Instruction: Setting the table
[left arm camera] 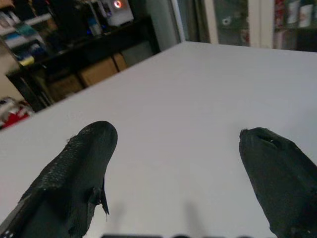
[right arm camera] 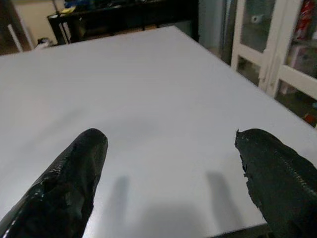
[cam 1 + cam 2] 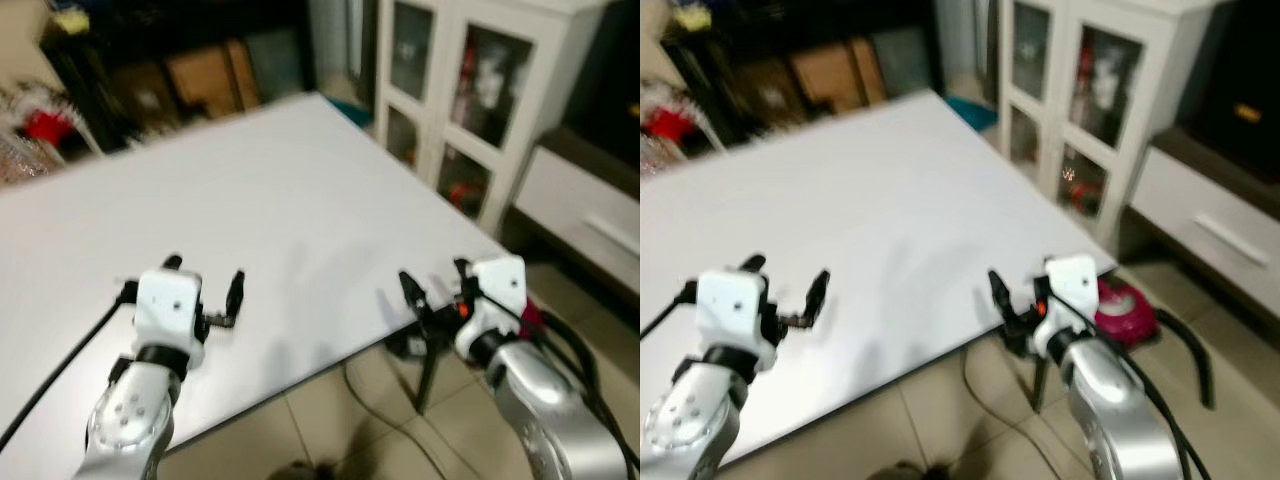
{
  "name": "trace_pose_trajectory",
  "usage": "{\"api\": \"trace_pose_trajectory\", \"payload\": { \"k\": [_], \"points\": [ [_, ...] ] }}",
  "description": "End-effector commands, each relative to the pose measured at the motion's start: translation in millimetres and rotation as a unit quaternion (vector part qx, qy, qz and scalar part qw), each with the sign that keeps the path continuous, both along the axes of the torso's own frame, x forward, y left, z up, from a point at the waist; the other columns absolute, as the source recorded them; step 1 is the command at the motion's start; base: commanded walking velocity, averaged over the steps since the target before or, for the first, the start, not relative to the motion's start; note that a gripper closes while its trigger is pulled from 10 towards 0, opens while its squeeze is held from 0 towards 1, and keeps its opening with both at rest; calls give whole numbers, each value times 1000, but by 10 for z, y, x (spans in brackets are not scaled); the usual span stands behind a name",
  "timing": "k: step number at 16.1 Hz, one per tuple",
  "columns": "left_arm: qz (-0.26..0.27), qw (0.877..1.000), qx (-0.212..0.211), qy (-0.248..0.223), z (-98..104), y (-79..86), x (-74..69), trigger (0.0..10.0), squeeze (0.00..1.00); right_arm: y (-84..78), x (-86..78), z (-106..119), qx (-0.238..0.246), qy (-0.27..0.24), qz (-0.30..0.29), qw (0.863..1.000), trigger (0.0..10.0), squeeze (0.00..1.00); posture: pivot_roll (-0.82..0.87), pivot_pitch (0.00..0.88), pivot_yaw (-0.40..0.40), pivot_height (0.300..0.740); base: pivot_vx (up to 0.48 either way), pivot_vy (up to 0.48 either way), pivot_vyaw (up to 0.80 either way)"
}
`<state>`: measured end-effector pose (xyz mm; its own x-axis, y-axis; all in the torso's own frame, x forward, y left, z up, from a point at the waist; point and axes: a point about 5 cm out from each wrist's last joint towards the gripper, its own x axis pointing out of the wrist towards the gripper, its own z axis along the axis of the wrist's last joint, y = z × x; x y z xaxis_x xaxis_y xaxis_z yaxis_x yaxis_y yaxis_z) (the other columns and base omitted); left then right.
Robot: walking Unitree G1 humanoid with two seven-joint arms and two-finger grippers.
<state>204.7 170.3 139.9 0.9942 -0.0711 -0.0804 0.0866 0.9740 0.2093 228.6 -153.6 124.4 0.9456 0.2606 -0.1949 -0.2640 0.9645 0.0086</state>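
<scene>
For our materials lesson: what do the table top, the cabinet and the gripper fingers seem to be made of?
Table: smooth white laminate or painted board, probably; even matt sheen, no grain.
Cabinet: white-painted wood or board with glass door panes; contents show through.
Left gripper's fingers: black, rough-textured, likely rubber or coated plastic; the right gripper's look alike.

Smooth matt white table (image 3: 260,200) (faintly sheened), glass-fronted cabinet (image 3: 455,90)

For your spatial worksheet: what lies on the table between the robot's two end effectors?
Nothing: bare white table between the left end effector and the right end effector, seen in both eye views.
</scene>
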Motion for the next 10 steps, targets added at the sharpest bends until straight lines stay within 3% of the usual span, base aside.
{"api": "trace_pose_trajectory", "payload": {
  "k": [1,2,4,10],
  "points": [
    [17,999,27,-1,-22,65,24,10000,0,26,-7,56,-1,-10,7,1000,10000,1000,-117,11,125,740,0,0,800],
    [30,999,40,-11,-32,87,0,10000,0,29,-11,54,-4,-7,11,1000,10000,1000,-118,9,121,740,0,0,800],
    [5,1000,23,10,-55,70,-58,10000,0,49,-6,48,1,-5,12,1000,10000,1000,-112,6,115,740,0,0,800],
    [22,1000,9,17,-63,54,-130,10000,0,101,22,18,15,6,25,1000,10000,1000,-91,3,89,740,0,0,800]
  ]
}}
